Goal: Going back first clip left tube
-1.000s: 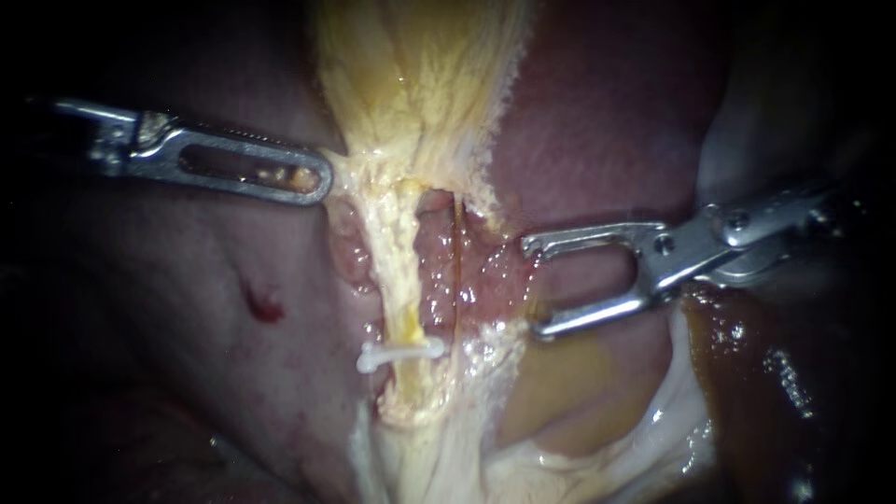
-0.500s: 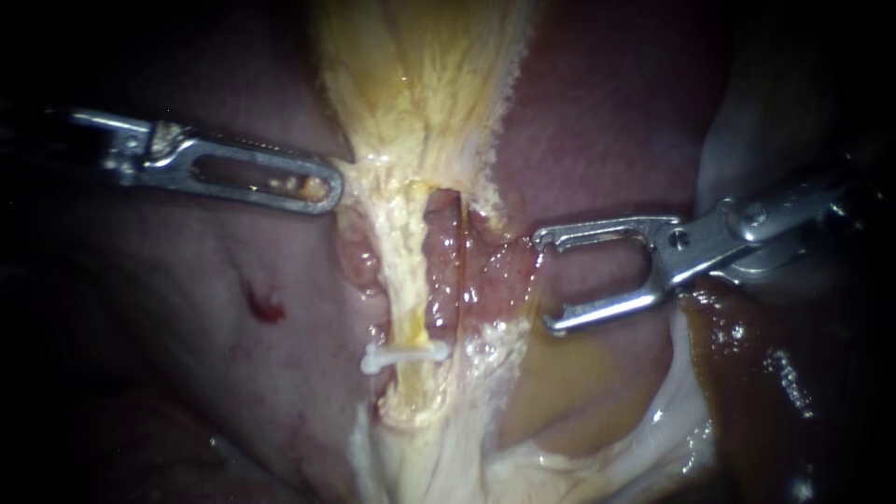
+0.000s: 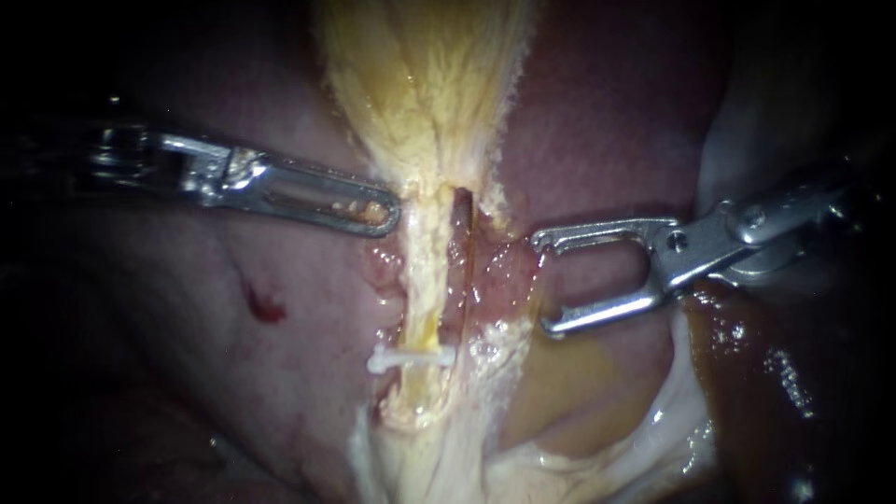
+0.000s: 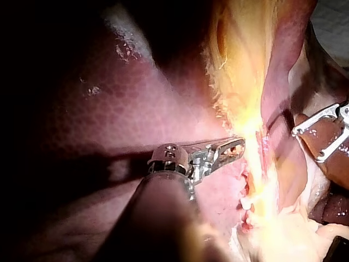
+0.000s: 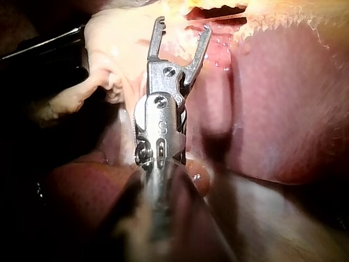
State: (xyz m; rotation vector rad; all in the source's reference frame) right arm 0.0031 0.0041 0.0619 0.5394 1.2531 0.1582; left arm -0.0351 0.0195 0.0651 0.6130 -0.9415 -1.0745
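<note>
My left instrument (image 3: 378, 217): tool was clenched, nothing held, tip touched upper side of left tube (image 3: 420, 280). My right instrument (image 3: 539, 284): tool was released, jaws stood wide apart over liver (image 3: 607, 121), just beside tubes on far side, apart from clip (image 3: 411, 357). Clip sat across left tube low down, well below both tools. Red spot (image 3: 264, 306) showed on tissue under left instrument.

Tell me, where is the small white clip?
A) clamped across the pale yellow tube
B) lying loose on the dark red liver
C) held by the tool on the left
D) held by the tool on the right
A: the white clip sits across the pale yellow tube, well apart from the left instrument and the right instrument.
</note>
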